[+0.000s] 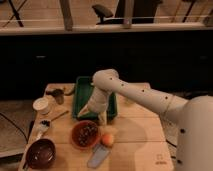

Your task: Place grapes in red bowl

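Gripper (94,117) hangs at the end of the 1 pale arm, just above the back rim of the red bowl (76,137) and in front of the near edge of the green tray (81,97). How far open it is I cannot tell; nothing can be made out hanging from it. The grapes (89,132) lie as a dark clump inside the red bowl, so the placing looks done.

The risks now seem to lie in leaving. If the gripper drops lower or swings sideways at this height, it could catch the bowl's rim and tip or shove it, spilling the bunch onto the table (137,142). The orange fruit (107,139) sits against the bowl's right side, so a nudged bowl could send it rolling. If a stem is snagged on the gripper, a lift could also drag the grapes back out.
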You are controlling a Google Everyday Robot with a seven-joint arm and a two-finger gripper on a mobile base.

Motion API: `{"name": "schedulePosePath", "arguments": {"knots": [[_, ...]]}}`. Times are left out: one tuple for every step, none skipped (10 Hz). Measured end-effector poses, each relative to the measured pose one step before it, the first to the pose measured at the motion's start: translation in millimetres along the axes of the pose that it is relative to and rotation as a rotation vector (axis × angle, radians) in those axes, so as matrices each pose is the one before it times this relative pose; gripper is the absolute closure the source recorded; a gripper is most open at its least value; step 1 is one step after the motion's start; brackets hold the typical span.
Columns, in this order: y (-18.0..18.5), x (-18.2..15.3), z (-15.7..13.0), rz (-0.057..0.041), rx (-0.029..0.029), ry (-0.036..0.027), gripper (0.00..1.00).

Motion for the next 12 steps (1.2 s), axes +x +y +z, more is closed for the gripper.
{"name": "schedulePosePath", "arguments": {"knots": [[-1.16, 0.63, -1.40, 0.00043, 0.00262, -0.00190, 0.20], [-1.19, 0.36, -1.16, -0.00039, 0.00203, -0.00117, 0.20], [-1.64, 0.98, -1.51, 0.00064, 0.00355, -0.00294, 0.20], [-0.59, 0.08, -0.39, -0.00020, 0.00075, -0.00116, 0.20], [0.10, 0.03, 0.06, 0.00007, -0.00011, -0.00001, 0.20], [-0.07, -0.02, -0.03, -0.00014, 0.00006, 0.00005, 0.20], [0.05, 0.03, 0.01, 0.00012, 0.00000, 0.00000, 0.20], [-0.02, -0.02, 0.02, -0.00003, -0.00002, -0.00004, 0.20], [-0.01, 0.00, -0.01, -0.00002, -0.00001, 0.00002, 0.20], [0.04, 0.04, -0.02, 0.00009, 0.00001, 0.00008, 0.20], [-0.04, -0.04, 0.05, -0.00010, -0.00003, -0.00011, 0.20], [0.01, 0.02, 0.02, 0.00005, 0.00001, -0.00003, 0.20]]}}
